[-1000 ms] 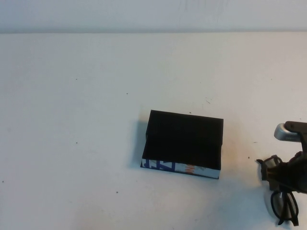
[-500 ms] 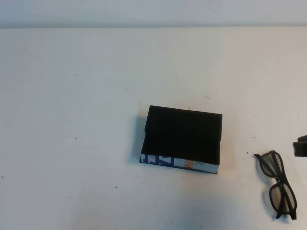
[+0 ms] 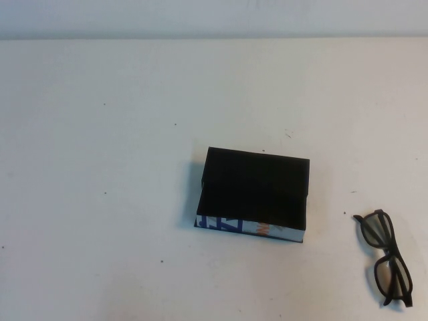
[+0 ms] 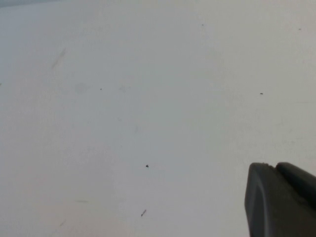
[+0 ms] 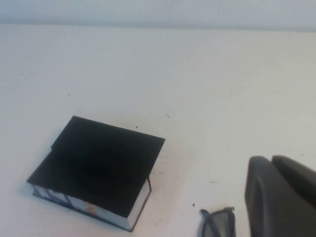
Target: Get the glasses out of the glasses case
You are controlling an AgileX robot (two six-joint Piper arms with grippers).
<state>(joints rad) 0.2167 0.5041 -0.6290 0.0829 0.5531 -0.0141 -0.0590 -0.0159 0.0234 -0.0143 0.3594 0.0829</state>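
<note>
You have the glasses (image 3: 386, 259) lying out on the white table (image 3: 120, 134), near its right front edge and well apart from the glasses case (image 3: 253, 197). They are a dark, thick-rimmed pair with rectangular dark lenses, one lens nearer you than the other, and nothing touches them. The case sits closed near the middle of the table: a black rectangular box whose white front edge carries blue and orange print. Neither arm shows from above. On the left wrist camera you see only a dark part of the left gripper (image 4: 281, 200) over bare table. On the right wrist camera the right gripper (image 5: 280, 196) hangs well above the glasses, with the case further off. Both grippers' fingers are together.
</note>
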